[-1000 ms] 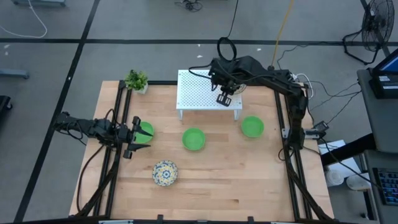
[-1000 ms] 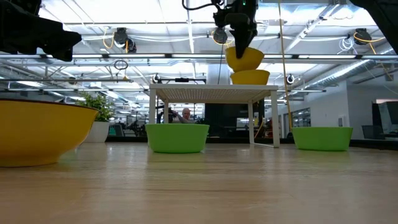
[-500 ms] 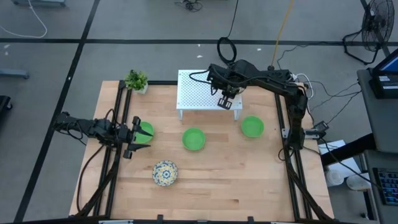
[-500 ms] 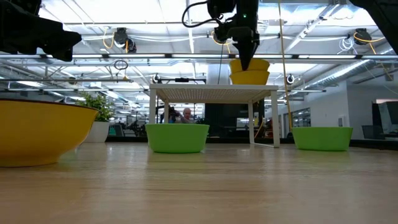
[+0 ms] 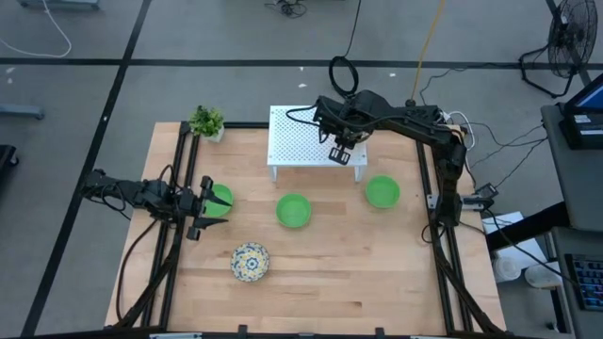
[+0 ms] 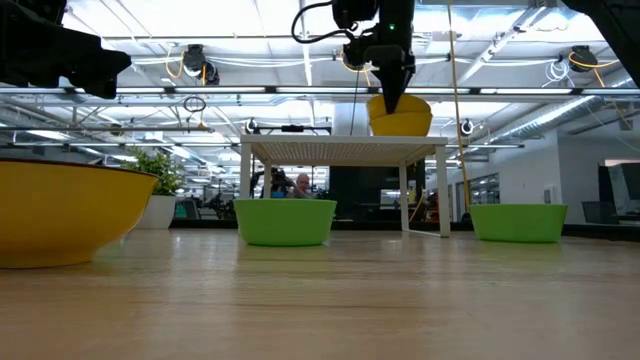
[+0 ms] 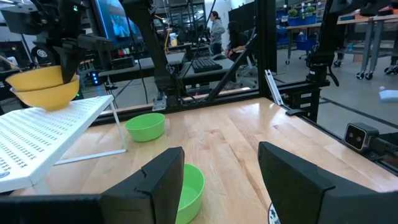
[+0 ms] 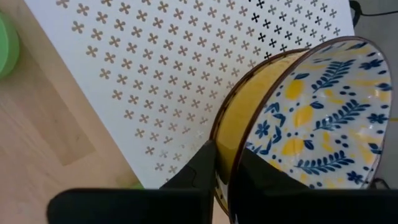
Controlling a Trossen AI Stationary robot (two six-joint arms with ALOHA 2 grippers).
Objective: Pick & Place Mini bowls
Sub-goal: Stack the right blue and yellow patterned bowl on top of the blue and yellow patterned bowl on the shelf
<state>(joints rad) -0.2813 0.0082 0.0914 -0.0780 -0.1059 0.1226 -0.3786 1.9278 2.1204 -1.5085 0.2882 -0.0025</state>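
My right gripper point(image 5: 341, 151) is over the right front part of the white perforated rack point(image 5: 301, 132), shut on a yellow floral mini bowl point(image 8: 323, 124). That bowl sits nested in a second yellow bowl point(image 6: 400, 126) on the rack top. A third floral bowl point(image 5: 251, 262) rests on the table near the front. Green bowls stand at the table's middle point(image 5: 294, 210) and right point(image 5: 382, 191). My left gripper point(image 5: 203, 209) is open at the table's left edge, its fingers beside the third green bowl point(image 5: 220, 199) without touching it. My right gripper pinches the upper yellow bowl by its rim point(image 8: 225, 146), one finger inside the bowl point(image 8: 264, 177) and one outside against the yellow wall point(image 8: 200, 167). It comes from above, pointing down point(image 6: 392, 70). The bowl sits inside the lower bowl on the rack.
A small potted plant point(image 5: 206, 122) stands at the far left corner beside the rack. Black frame rails run along the left point(image 5: 179, 169) and right point(image 5: 429, 188) table edges. Bare wood lies across the near right part of the table point(image 5: 377, 273). People show in the room beyond point(image 6: 290, 183).
My right gripper has come down over the rack and kept its hold. The yellow bowl it carries, tilted and clear above the other yellow bowl a second ago, has sunk level into that bowl.
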